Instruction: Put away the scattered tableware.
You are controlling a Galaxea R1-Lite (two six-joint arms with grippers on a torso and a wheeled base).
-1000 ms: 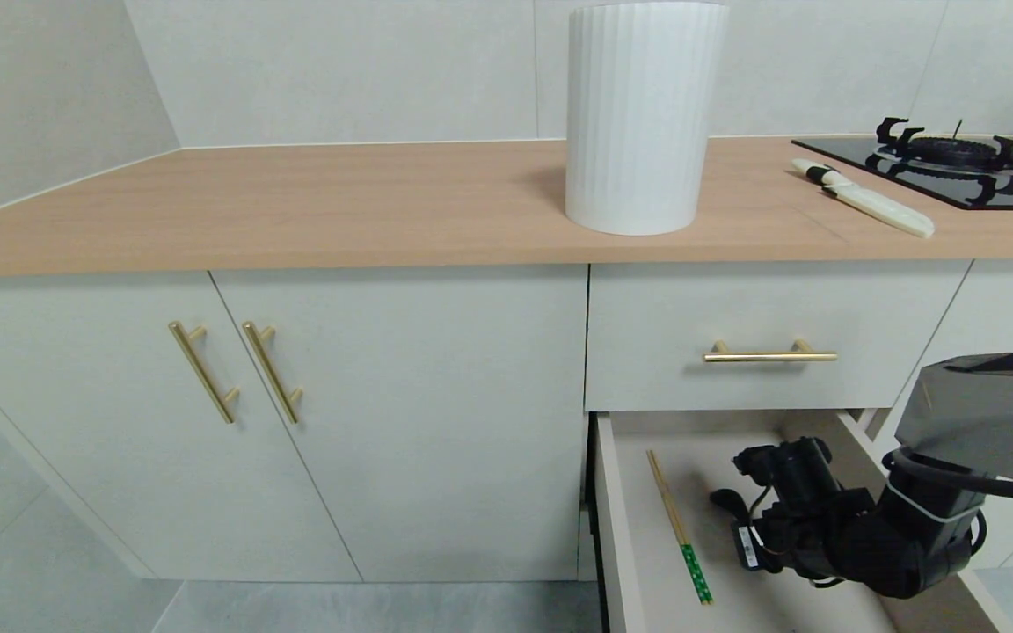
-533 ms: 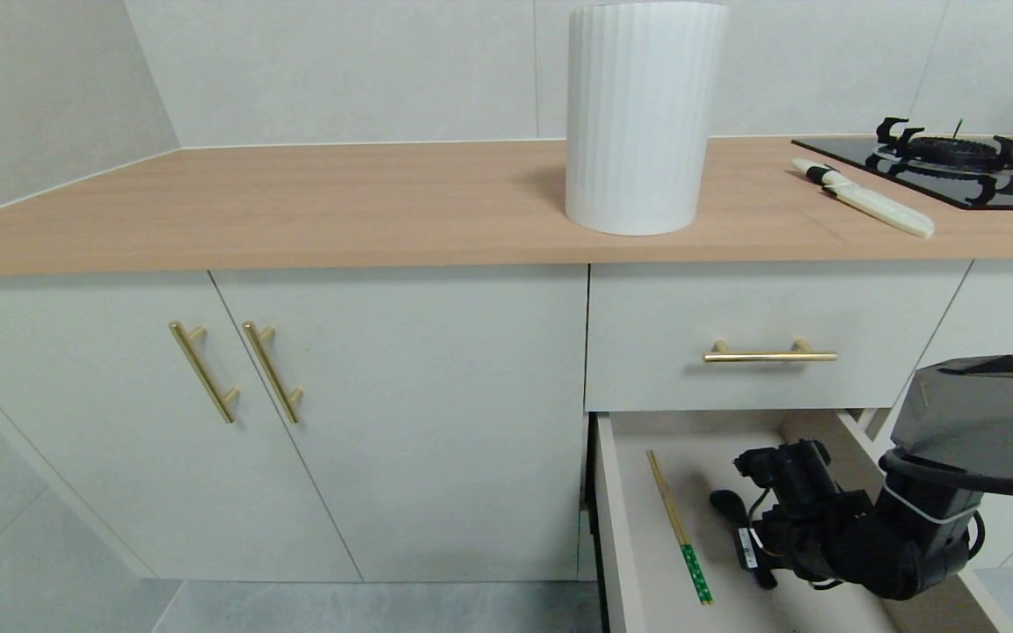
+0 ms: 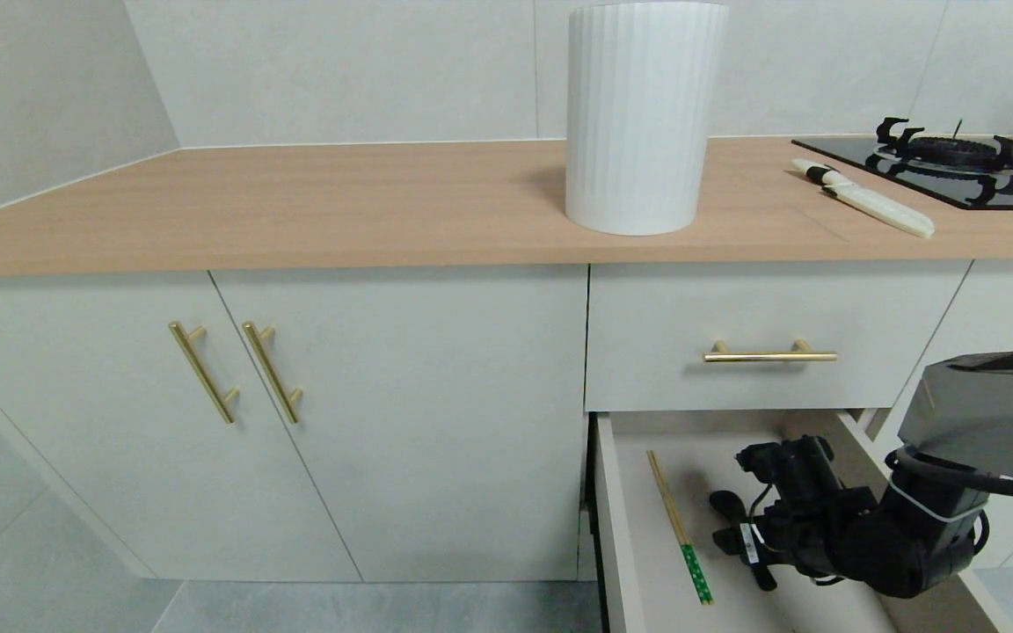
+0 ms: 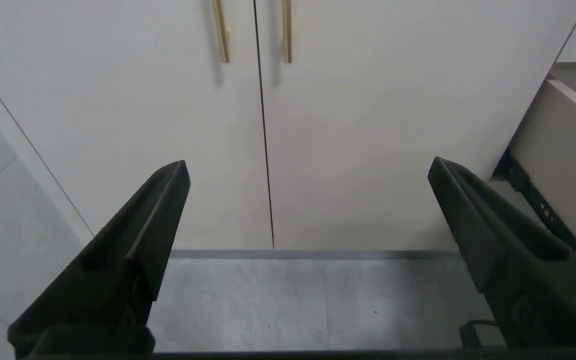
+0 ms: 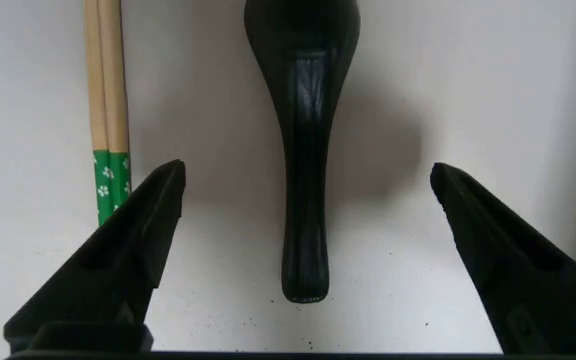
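**A:** What was the right claw (image 5: pixel 306 178) doing?

**B:** It hung inside the open drawer (image 3: pixel 621 527), jaws spread wide and gripping nothing. The black spoon (image 5: pixel 305 150) lay flat on the drawer floor in line with the gap, touching neither finger. I'd judge it already put away.

**A:** Anything beside it?

**B:** A pair of chopsticks (image 5: pixel 106 110), just beside the spoon and roughly parallel to it.

**A:** And the left claw (image 4: pixel 308 180)?

**B:** Also spread open and empty, parked low before the cabinet doors (image 4: pixel 368 120), probably to stay clear.

**A:** What remained out?

**B:** A knife (image 3: pixel 867 198), well above the right claw on the counter (image 3: pixel 339 202), near the stove (image 3: pixel 946 167). A tall white ribbed container (image 3: pixel 634 123) stood there too, its contents hidden.
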